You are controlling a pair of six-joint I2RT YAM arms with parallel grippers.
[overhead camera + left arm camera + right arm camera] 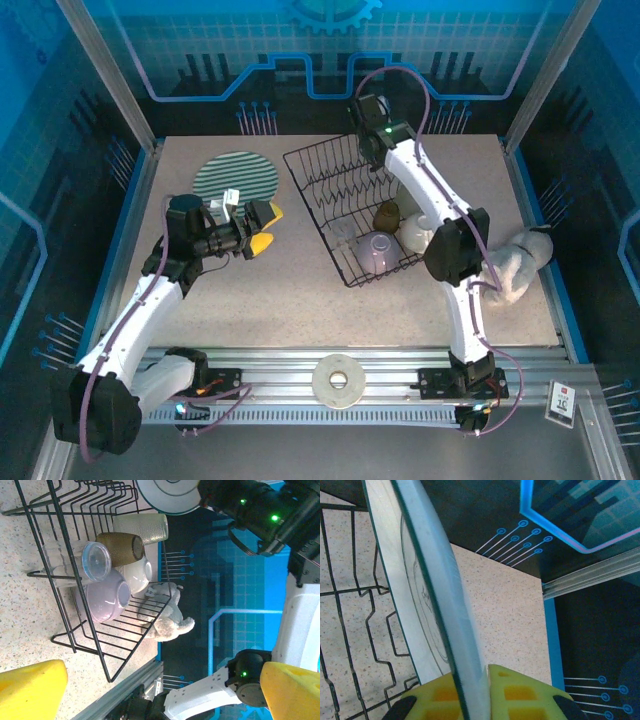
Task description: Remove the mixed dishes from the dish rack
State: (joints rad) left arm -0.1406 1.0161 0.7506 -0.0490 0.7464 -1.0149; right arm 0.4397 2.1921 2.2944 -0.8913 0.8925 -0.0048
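The black wire dish rack (pixel 318 178) stands mid-table. In its near end lie a lavender cup (pixel 377 250), a small brown cup (pixel 388 213), a cream bowl (pixel 413 235) and a pale tumbler (pixel 343 232). My right gripper (pixel 482 680) hangs over the rack's far end, shut on the edge of a white plate with a dark rim (pixel 427 605), which it holds upright above the rack's prongs. That plate (pixel 167 495) also shows in the left wrist view. A green-and-white striped plate (pixel 236 176) lies flat on the table, left of the rack. My left gripper (pixel 262 228) is open and empty, left of the rack.
A soft white cloth lump (pixel 515 262) lies at the right table edge, beside the right arm. A white ring-shaped disc (pixel 338 380) rests on the front rail between the arm bases. Blue walls enclose the table on three sides.
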